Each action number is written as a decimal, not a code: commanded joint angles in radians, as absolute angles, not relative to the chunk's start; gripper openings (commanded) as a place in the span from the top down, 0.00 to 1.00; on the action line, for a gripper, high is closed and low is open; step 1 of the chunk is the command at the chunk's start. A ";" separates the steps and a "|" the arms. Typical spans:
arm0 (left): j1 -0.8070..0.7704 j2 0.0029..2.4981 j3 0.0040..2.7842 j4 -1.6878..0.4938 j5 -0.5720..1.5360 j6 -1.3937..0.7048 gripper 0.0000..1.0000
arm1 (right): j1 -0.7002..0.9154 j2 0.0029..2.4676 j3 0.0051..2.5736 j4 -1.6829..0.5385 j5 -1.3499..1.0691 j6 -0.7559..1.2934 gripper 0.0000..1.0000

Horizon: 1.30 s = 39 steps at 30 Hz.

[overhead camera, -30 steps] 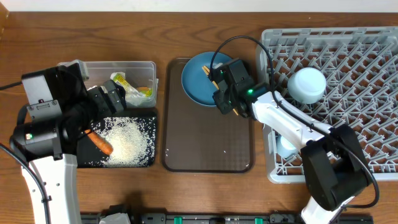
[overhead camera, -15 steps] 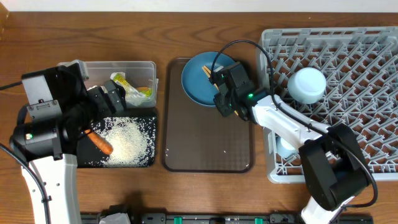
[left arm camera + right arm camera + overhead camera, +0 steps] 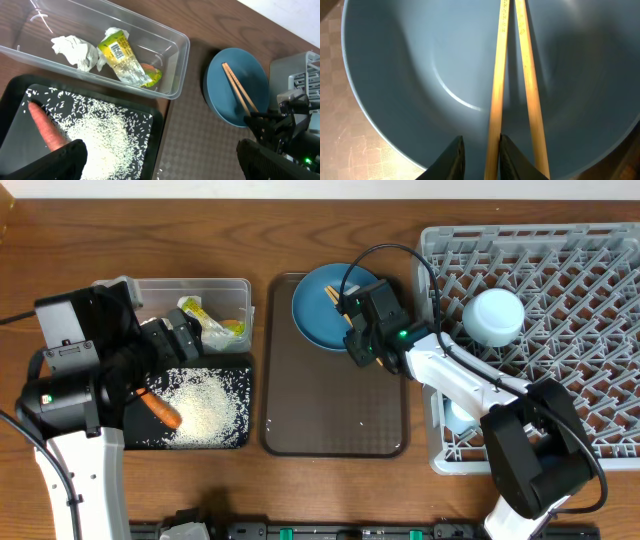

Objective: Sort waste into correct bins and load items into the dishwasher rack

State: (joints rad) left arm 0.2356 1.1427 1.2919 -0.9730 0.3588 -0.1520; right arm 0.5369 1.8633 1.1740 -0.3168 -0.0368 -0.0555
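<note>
In the right wrist view two wooden chopsticks (image 3: 498, 75) lie side by side on the blue plate (image 3: 415, 60). My right gripper (image 3: 481, 138) is low over the plate's near rim. Its jaws stand narrowly open around the left chopstick, which touches the right finger (image 3: 509, 155), with a gap to the left finger. The other chopstick lies outside the jaws. My left gripper (image 3: 162, 161) hangs wide open and empty above the black tray (image 3: 156, 125), which holds rice (image 3: 102, 145) and a carrot (image 3: 47, 132). The clear tub (image 3: 172, 75) holds crumpled paper (image 3: 75, 50) and a yellow-green wrapper (image 3: 122, 57).
The plate (image 3: 318, 305) sits on the far end of a dark brown serving tray (image 3: 335, 405). The grey rack (image 3: 560, 330) fills the right side, with an upturned white-blue bowl (image 3: 493, 315) and a light blue cup (image 3: 458, 418) in it.
My right gripper has stayed in place over the plate and its jaws have narrowed around one chopstick. The left arm has not moved.
</note>
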 commanded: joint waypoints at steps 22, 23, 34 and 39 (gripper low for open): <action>0.241 1.137 1.294 -0.976 0.347 -0.139 0.02 | 0.530 1.810 1.187 -0.264 -0.087 0.058 0.99; 0.241 1.137 1.294 -0.976 0.347 -0.139 0.02 | 0.530 1.792 1.190 -0.270 -0.087 0.066 0.99; 0.241 1.137 1.294 -0.976 0.347 -0.139 0.02 | 0.400 1.412 1.192 -0.549 -0.048 0.093 1.00; 0.241 1.137 1.294 -0.976 0.347 -0.139 0.02 | 0.218 1.265 1.192 -0.736 -0.049 0.034 0.99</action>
State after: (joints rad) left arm 0.2356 1.1427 1.2919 -0.9733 0.3588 -0.1520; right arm 0.3008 1.3197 1.1790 -0.6891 -0.0551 0.0647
